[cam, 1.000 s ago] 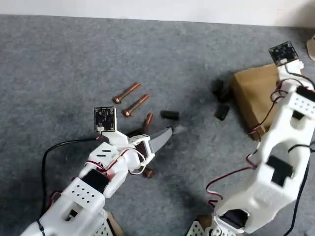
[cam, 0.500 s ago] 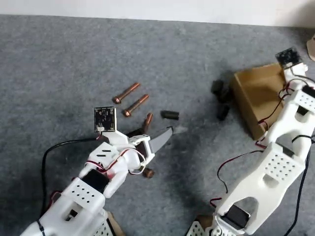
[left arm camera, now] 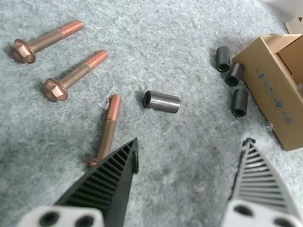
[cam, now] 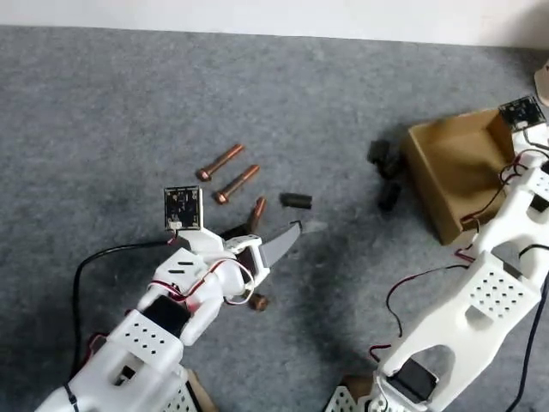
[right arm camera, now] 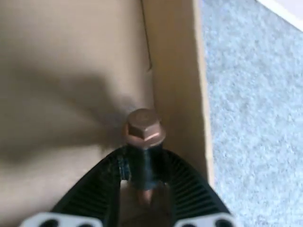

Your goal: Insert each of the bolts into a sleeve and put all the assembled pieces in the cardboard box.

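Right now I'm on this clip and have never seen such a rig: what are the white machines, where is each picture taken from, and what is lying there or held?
These are two small white robot arms, side by side at a grey table. The high view looks down from a fixed camera; the other two pictures come from cameras on the arms' wrists, looking along their grippers. The left gripper is open above the table, with three copper-coloured bolts and one dark sleeve ahead of it. Three more sleeves lie beside the cardboard box. The right gripper is shut on an assembled piece, a bolt in a sleeve, over the inside of the box.
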